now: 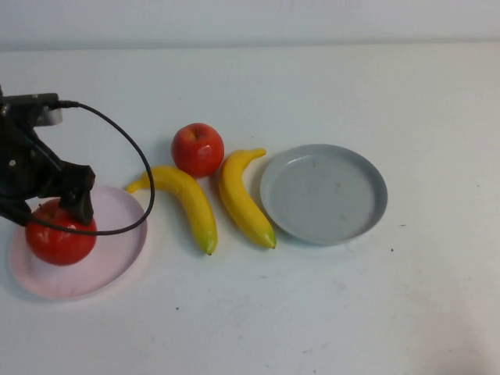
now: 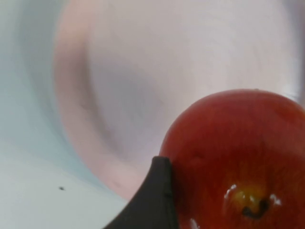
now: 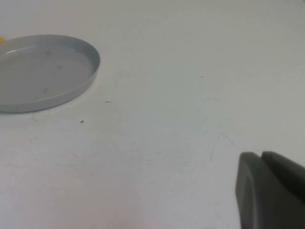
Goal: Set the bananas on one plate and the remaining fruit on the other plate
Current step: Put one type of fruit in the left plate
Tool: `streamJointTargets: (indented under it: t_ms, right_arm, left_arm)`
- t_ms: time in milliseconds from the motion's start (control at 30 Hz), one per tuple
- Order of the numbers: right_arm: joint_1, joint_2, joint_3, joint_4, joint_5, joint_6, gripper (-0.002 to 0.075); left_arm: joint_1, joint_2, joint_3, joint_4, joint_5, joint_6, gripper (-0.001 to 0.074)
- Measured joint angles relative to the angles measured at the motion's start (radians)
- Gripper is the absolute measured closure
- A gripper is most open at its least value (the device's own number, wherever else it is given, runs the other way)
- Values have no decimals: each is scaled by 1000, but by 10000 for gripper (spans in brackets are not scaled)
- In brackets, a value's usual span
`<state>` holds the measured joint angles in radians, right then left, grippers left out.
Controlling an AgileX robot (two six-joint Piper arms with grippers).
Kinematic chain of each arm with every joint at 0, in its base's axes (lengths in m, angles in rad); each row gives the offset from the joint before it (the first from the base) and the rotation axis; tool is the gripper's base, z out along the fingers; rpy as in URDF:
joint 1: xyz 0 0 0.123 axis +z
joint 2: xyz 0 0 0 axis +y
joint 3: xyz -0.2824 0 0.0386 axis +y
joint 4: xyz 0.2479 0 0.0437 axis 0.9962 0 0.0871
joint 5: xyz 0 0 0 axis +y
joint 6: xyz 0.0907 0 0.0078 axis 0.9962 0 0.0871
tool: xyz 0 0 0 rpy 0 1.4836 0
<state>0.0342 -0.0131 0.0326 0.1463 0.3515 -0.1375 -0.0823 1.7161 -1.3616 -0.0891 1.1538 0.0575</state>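
My left gripper (image 1: 48,212) is open at a red apple (image 1: 61,234) that rests on the pale pink plate (image 1: 117,254) at the left. In the left wrist view one dark finger (image 2: 152,200) touches the apple (image 2: 238,157) over the pink plate (image 2: 143,71). The second red apple (image 1: 198,149) sits on the table between the plates. Two yellow bananas (image 1: 187,201) (image 1: 244,199) lie side by side on the table next to it. The grey-blue plate (image 1: 323,194) is empty at the centre right. My right gripper (image 3: 261,156) is shut and empty over bare table, beside the grey plate (image 3: 43,71); it is outside the high view.
The left arm's black cable (image 1: 133,156) loops over the pink plate's right edge, close to the nearer banana's tip. The white table (image 1: 375,312) stretches to the right and front.
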Motion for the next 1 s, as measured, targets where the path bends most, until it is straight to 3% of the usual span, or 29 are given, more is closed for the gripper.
streamJointTargets:
  t_ms: [133, 333, 867, 1000]
  right_arm:
    - [0, 0, 0, 0, 0, 0, 744]
    - [0, 0, 0, 0, 0, 0, 744]
    - [0, 0, 0, 0, 0, 0, 744]
    - [0, 0, 0, 0, 0, 0, 744]
  left_arm:
    - [4, 32, -23, -24, 35, -73, 66]
    - [0, 58, -52, -130, 59, 23, 66]
    - [0, 171, -90, -66, 62, -21, 66]
    - [2, 179, -95, 9, -44, -23, 66]
